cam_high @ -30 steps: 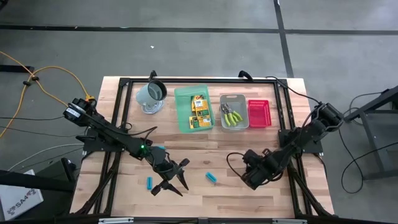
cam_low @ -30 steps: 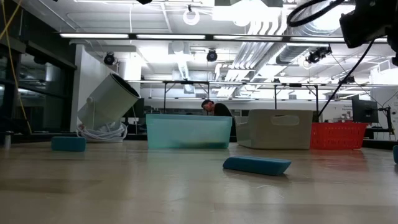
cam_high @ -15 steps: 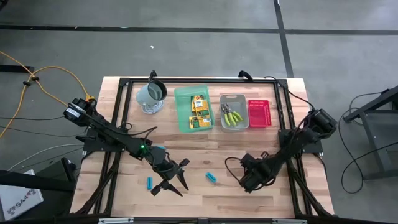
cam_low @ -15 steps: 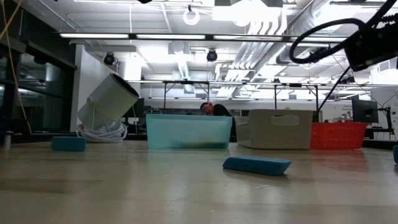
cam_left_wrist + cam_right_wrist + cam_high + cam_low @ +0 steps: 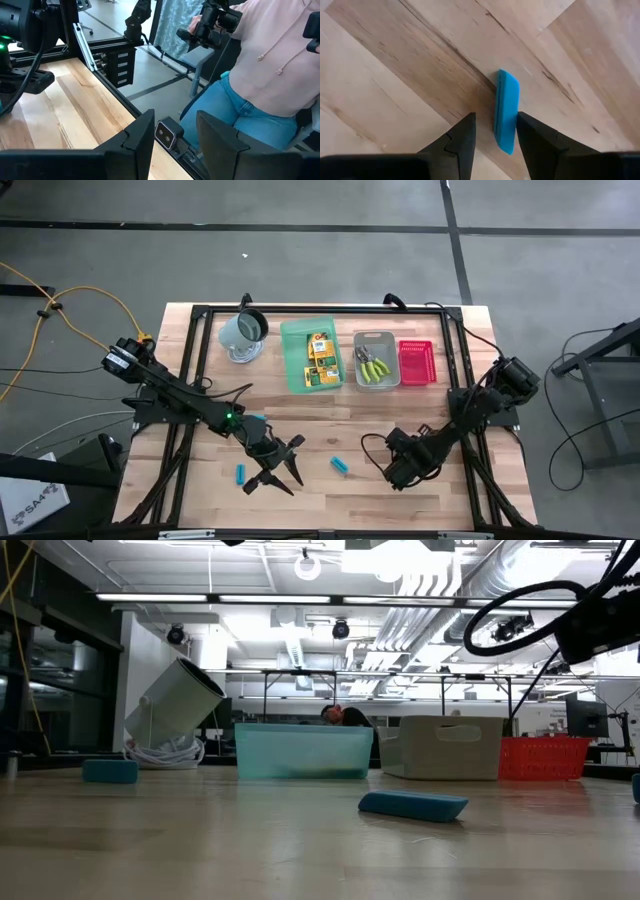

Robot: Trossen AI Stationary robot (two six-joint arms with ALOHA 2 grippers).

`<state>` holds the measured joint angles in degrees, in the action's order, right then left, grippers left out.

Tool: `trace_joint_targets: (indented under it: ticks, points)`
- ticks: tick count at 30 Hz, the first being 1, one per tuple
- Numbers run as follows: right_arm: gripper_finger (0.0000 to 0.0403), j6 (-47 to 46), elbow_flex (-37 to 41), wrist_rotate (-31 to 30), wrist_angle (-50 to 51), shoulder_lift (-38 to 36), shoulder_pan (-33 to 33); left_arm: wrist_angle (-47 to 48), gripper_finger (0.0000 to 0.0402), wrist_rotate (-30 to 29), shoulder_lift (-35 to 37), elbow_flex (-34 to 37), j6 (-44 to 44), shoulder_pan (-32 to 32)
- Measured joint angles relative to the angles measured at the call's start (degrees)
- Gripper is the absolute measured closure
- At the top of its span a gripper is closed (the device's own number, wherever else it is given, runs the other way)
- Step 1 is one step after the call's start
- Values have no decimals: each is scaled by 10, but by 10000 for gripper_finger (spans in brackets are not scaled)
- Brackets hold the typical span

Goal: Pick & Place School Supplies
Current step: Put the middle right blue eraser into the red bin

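A cyan-blue piece [image 5: 506, 110] is seen lying flat on the bench [image 5: 330, 410], right between the spread fingers of the right end effector [image 5: 496, 131], not pinched yet. From above, that end effector [image 5: 392, 472] sits over the piece [image 5: 341, 465]. The left end effector [image 5: 283, 469] is spread too, near another blue piece [image 5: 241, 473]. The left wrist view shows a person seated past the bench edge.

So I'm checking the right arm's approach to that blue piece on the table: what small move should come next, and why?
Probably lower the right gripper straight down. Its open fingers already bracket the near end of the blue piece, which lies flat on the table and is not yet held, so descending before closing seems the sensible step.
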<state>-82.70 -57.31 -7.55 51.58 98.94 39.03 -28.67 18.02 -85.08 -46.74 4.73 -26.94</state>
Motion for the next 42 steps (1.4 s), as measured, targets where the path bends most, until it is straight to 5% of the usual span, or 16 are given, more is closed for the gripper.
trace_joint_targets:
  ticks: [18,30,42]
  points:
    - [272,-6,26,34,-11,0,0,-1,259,-1,0,0,-4,-11]
    - [373,19,26,48,-11,-1,0,-1,259,-1,0,0,-4,-11]
    - [376,19,26,8,18,-55,-9,-1,259,0,0,0,-4,-11]
